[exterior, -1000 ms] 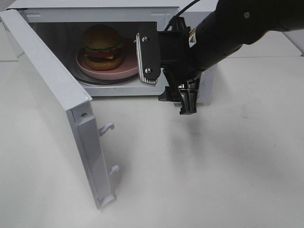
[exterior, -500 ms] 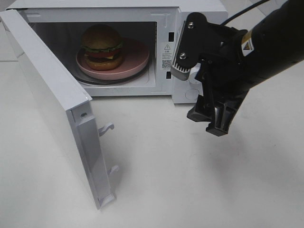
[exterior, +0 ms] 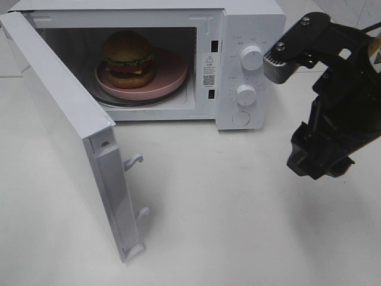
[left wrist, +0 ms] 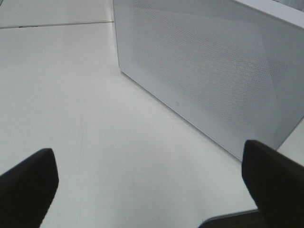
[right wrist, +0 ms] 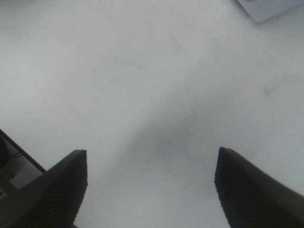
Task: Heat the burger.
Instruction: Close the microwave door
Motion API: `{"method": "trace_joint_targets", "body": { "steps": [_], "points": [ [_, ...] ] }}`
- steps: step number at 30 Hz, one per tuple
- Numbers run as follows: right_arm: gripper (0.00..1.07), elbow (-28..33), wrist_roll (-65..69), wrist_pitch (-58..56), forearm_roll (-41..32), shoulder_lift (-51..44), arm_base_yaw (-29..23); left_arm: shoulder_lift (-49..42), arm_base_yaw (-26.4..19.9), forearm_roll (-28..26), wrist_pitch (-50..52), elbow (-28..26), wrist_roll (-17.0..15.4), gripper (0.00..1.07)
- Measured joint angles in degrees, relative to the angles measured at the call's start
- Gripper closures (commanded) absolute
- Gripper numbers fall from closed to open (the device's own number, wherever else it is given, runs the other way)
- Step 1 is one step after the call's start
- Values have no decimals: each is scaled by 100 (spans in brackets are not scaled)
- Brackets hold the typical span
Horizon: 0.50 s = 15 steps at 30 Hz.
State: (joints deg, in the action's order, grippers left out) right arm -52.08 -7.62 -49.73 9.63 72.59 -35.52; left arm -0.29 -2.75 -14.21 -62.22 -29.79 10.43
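Observation:
The burger (exterior: 128, 58), with its golden bun, lettuce and tomato, stands on a pink plate (exterior: 172, 74) inside the open white microwave (exterior: 238, 18). My right gripper (exterior: 294, 116) hangs open and empty to the right of the microwave's control panel, above the table and well clear of the burger. The right wrist view shows that same gripper (right wrist: 152, 190) with its dark fingers (right wrist: 52, 190) spread over bare white table. My left gripper (left wrist: 149, 190) is open and empty, facing the perforated outer face of the microwave door (left wrist: 213, 71). It is outside the exterior high view.
The microwave door (exterior: 65, 131) is swung wide toward the front left, its latch hooks (exterior: 134, 161) sticking out. Two white knobs (exterior: 251, 58) and a round button (exterior: 240, 118) sit on the control panel. White table (exterior: 226, 226) stretches in front and to the right.
My right gripper has drawn back from the microwave's opening and swung right past the control panel, uncovering the knobs. The burger, plate and door have not moved.

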Motion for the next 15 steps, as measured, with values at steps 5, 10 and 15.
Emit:
{"method": "trace_joint_targets", "body": {
  "steps": [5,10,15],
  "points": [
    [34,0,189,-493,0,-264,0,0,0,0,0,0,0,9],
    [34,80,258,-733,0,-762,0,0,0,0,0,0,0,9],
    [34,458,390,-791,11,-1369,80,0,0,0,0,0,0,9]
  ]
}}
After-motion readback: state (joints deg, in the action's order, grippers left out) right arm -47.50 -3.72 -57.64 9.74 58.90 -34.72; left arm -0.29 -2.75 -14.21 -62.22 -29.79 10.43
